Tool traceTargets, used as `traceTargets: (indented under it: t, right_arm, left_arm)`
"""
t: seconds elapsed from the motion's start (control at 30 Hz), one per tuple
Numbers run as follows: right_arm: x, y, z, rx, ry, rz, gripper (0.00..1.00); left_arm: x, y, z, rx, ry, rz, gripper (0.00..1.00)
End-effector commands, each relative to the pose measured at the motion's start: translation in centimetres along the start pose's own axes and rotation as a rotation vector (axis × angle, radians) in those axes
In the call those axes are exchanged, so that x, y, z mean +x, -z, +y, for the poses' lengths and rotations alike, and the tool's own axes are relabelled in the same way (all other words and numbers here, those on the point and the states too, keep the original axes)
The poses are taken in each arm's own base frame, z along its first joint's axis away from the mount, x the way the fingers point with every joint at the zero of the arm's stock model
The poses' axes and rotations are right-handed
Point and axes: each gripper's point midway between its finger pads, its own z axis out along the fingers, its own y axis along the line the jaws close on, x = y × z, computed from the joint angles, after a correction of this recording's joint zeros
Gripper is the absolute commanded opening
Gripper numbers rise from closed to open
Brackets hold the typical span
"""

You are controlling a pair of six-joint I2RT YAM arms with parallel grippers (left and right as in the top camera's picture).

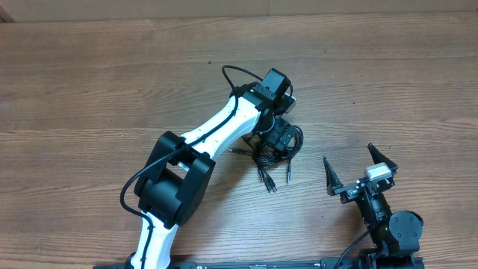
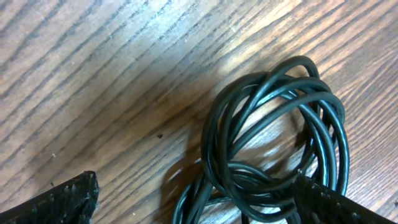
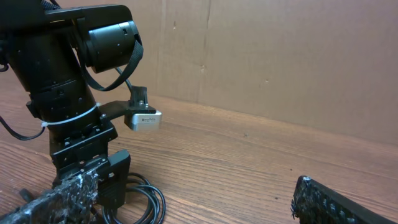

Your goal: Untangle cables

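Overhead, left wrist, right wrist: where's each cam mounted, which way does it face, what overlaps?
Overhead: above the table, facing straight down; shows both arms, left gripper over the cables, right gripper open, apart from them.
Left wrist: on the left arm, facing down, close on the cables; own open fingertips at bottom corners.
Right wrist: low on the right arm, facing across the table at the left arm and a cardboard wall; own fingertips at bottom corners.
Shared: all three catch the cables.

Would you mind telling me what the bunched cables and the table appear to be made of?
Cables: likely rubber or plastic jacket, black, smooth, slightly glossy; highlights run along the loops. Table: wood or wood-look laminate, brown, with streaky grain; I cannot tell which.
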Motion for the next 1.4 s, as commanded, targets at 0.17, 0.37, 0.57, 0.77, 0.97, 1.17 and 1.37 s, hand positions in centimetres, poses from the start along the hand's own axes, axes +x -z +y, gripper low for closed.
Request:
traceTargets:
  t: [0.17,0.37,0.57,0.77,0.97,1.17,1.37]
  right_arm:
    - [0.0,0.0,-0.2,0.014,0.002,-0.005,1.0]
    - [0.0,0.0,-0.2,0.014,0.002,-0.005,1.0]
    - [0.0,0.0,-0.2,0.014,0.002,-0.005,1.0]
    - [0.0,0.0,-0.2,0.014,0.002,-0.005,1.0]
    - [0.0,0.0,-0.2,0.014,0.002,-0.005,1.0]
    - [0.0,0.0,-0.2,0.014,0.002,-0.005,1.0]
    - [0.0,0.0,-0.2,0.014,0.002,-0.005,1.0]
  left_arm:
    - [-0.7,-0.2,-0.1,-0.011,0.016,-0.016,0.79]
    - [-0.3,-1.9,0.2,-0.013,0.046,0.007,0.73]
    - [-0.6,-2.7,0.2,-0.011,0.053,-0.003,0.7]
    - [-0.6,-2.7,0.2,-0.011,0.052,-0.003,0.4]
    - [-0.5,-2.4,0.1,-0.008,0.066,0.002,0.04]
    - [-1.1,0.4,0.4,-0.019,0.117,0.001,0.04]
    - [-2.8,7.6,2.1,-0.14,0.359,-0.101,0.04]
